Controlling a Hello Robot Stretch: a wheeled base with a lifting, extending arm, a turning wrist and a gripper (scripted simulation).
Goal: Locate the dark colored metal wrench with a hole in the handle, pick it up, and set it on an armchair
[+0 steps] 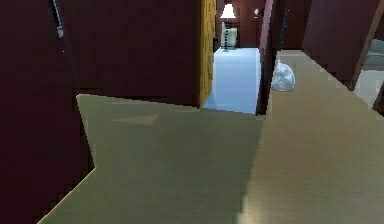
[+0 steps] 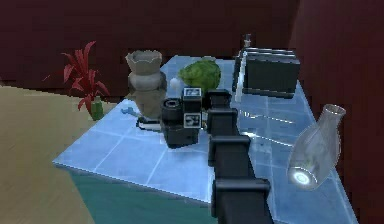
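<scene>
Presently, on the tiled counter (image 2: 120, 160): tan vase (image 2: 145, 78), green lump (image 2: 200, 73), toaster (image 2: 270, 72), glass bottle (image 2: 316, 150). Gripper (image 2: 153, 122) near the vase (whether the dark bit (image 2: 146, 124) at its tip is the wrench, or held, we cannot tell).

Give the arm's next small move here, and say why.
Probably lower the end effector slightly: its far end sits at a small dark thing lying on the tiled counter beside the beige vase; whether it holds anything cannot be told.

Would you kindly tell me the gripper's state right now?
Gripper: cannot be told whether it holds anything; a vase stands close by on the counter.
</scene>
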